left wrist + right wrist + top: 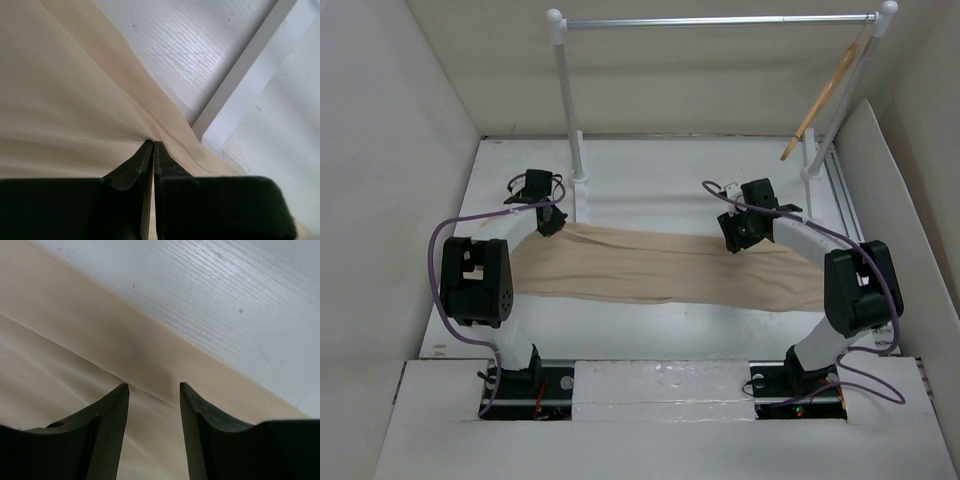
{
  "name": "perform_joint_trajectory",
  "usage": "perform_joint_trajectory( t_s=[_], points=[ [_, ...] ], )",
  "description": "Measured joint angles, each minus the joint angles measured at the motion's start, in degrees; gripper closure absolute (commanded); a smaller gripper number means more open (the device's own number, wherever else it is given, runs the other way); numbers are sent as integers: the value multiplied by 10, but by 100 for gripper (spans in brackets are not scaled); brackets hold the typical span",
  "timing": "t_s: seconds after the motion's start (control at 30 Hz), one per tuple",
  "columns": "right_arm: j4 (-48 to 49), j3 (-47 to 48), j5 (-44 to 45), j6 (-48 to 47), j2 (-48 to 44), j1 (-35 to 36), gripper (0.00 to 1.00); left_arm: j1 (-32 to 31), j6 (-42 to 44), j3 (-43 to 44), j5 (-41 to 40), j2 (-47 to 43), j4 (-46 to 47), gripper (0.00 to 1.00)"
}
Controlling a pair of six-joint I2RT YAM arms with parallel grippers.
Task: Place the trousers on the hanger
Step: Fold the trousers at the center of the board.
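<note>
The beige trousers (pixel 660 268) lie stretched flat across the table between the two arms. My left gripper (pixel 551 222) is shut on the trousers' far left corner; in the left wrist view the fingertips (pixel 153 143) pinch the cloth (pixel 65 100). My right gripper (pixel 738 240) is open just above the trousers' far edge; in the right wrist view its fingers (pixel 152 386) straddle a fold of the cloth (pixel 90 340). The wooden hanger (pixel 823 100) hangs slanted from the right end of the rail.
A rack with white posts (pixel 567 100) and a silver rail (pixel 720 20) stands at the back. A white panel (pixel 880 170) leans at the right. White walls enclose the table (pixel 650 170). A white base bar (pixel 240 75) lies beside the left gripper.
</note>
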Motion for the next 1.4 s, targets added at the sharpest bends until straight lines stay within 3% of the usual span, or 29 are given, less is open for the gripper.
perform_joint_trajectory(
  t_s=[0.47, 0.93, 1.07, 1.17, 1.4],
  points=[
    [-14, -8, 20, -37, -6, -65, 46, 10, 4, 68, 5, 30, -8, 100],
    [-30, -7, 16, -53, 4, -69, 50, 10, 9, 84, 3, 66, -15, 100],
    [-30, -6, 16, -57, 17, -73, 82, 10, 12, 87, 1, 67, -16, 100],
    [-30, -6, 16, -57, 25, -75, 96, 10, 14, 88, 1, 69, -17, 100],
    [-37, 7, 16, -54, 25, -77, 100, 10, 17, 88, -1, 73, -17, 100]
  ],
)
